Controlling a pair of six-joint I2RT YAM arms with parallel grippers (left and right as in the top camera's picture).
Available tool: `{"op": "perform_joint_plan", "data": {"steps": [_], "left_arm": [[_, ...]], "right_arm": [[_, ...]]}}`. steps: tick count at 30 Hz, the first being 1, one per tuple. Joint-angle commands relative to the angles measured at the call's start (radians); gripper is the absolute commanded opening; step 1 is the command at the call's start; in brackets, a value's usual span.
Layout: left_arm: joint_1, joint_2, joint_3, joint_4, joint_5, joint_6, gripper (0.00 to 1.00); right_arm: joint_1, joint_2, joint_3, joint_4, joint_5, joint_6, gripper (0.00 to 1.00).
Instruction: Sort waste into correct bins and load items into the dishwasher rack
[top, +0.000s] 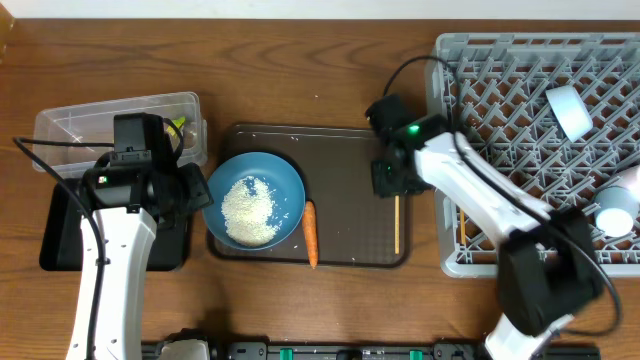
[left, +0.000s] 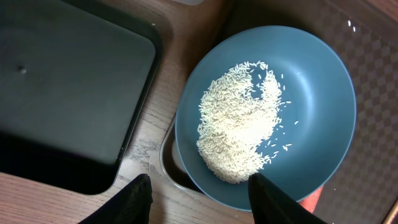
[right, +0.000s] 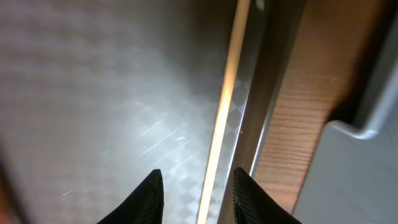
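- Farthest left, a clear plastic box (top: 120, 125) stands at the back of the wooden table (top: 300, 60), with a green-yellow wrapper (top: 178, 125) showing inside it at its right end.
- Just in front of the box lies a flat black tray (top: 60, 235), partly hidden under the left arm; the left wrist view shows its inside bare (left: 62, 81).
- Next, the left gripper (top: 195, 192) hangs over the left edge of the blue plate (top: 255, 198). Its jaws are about half open and hold nothing: one finger is over the wood outside the plate, the other (left: 273, 199) is over the plate's inside, and the near rim passes between them.
- The plate sits at the left end of a brown serving tray (top: 340, 200), overlapping its left rim, and carries a heap of white rice (top: 250, 208) at its middle.
- An orange carrot (top: 311, 232) lies on the serving tray just beside the plate's right edge, pointing toward the front.
- Further right, a thin wooden chopstick (top: 397, 222) lies along the tray's right rim; whether it is one stick or two cannot be told.
- The right gripper (top: 390, 178) is low over the stick's far end, its jaws parted on either side of it (right: 227, 112), with a gap on both sides, so nothing is gripped.
- Rightmost, the grey rack (top: 500, 90) holds two pale cups, one (top: 570, 110) toward the back and one (top: 615, 215) toward the front right.
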Motion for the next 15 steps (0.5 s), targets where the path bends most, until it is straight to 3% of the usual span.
{"op": "perform_joint_plan", "data": {"steps": [1, 6, 9, 13, 15], "left_arm": [[0.004, 0.0, 0.007, -0.003, 0.001, -0.005, 0.51], [0.004, 0.0, 0.007, -0.003, 0.001, -0.005, 0.51], [0.004, 0.0, 0.007, -0.003, 0.001, -0.005, 0.51], [0.004, 0.0, 0.007, -0.003, 0.001, -0.005, 0.51], [0.004, 0.0, 0.007, -0.003, 0.001, -0.005, 0.51]], "right_arm": [[0.01, 0.07, -0.004, -0.005, 0.024, 0.077, 0.32], [0.01, 0.166, -0.005, -0.004, 0.024, 0.092, 0.31], [0.01, 0.203, -0.008, 0.0, 0.022, 0.092, 0.26], [0.013, 0.22, -0.009, 0.002, 0.016, 0.092, 0.04], [0.014, 0.219, -0.008, 0.004, 0.016, 0.092, 0.01]]}}
